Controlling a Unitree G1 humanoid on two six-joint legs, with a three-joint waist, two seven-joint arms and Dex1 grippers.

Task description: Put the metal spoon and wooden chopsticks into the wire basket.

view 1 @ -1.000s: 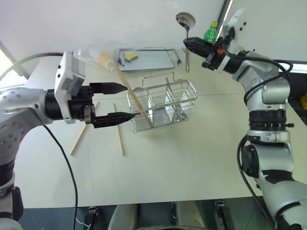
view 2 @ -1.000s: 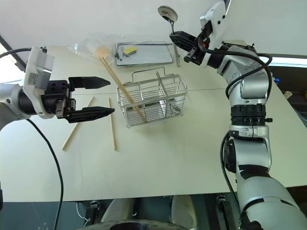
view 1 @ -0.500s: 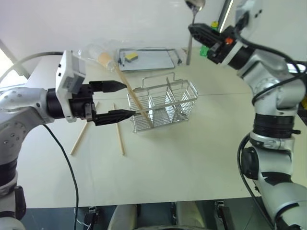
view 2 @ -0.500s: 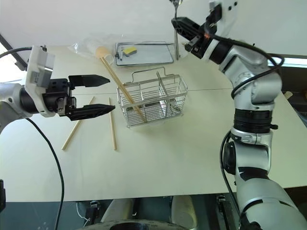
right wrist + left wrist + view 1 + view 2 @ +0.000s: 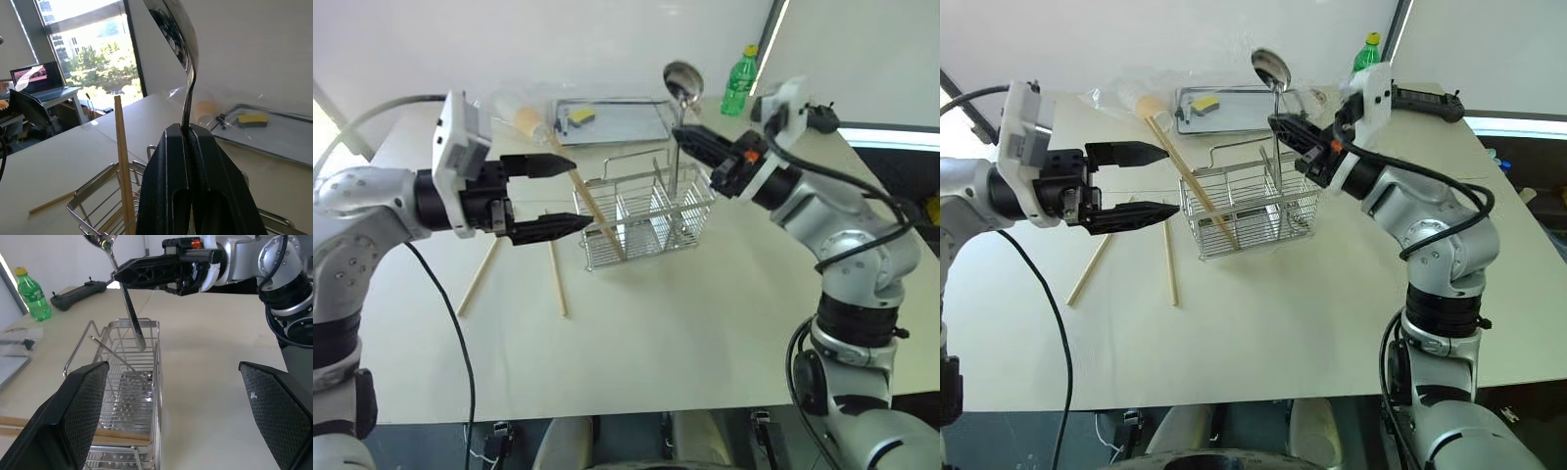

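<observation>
My right gripper (image 5: 683, 137) is shut on the handle of the metal spoon (image 5: 682, 78). The spoon stands upright, bowl up, and its lower end reaches about rim level at the right end of the wire basket (image 5: 646, 217). Two of the wooden chopsticks (image 5: 590, 204) lean in the basket's left compartment. Two more chopsticks (image 5: 555, 277) lie on the table left of the basket. My left gripper (image 5: 580, 193) hangs open just left of the basket, beside the leaning chopsticks, holding nothing. The spoon handle (image 5: 130, 308) over the basket (image 5: 128, 387) also shows in the left wrist view.
A flat metal tray (image 5: 622, 127) with a yellow sponge (image 5: 580, 116) lies behind the basket. A clear bag with a cup (image 5: 517, 116) sits left of the tray. A green bottle (image 5: 739, 70) stands at the back right. A black controller (image 5: 80, 287) lies on the table.
My right arm has come down and back from over the tray, bringing the spoon upright over the basket's right end. The left gripper has stayed open in place.
</observation>
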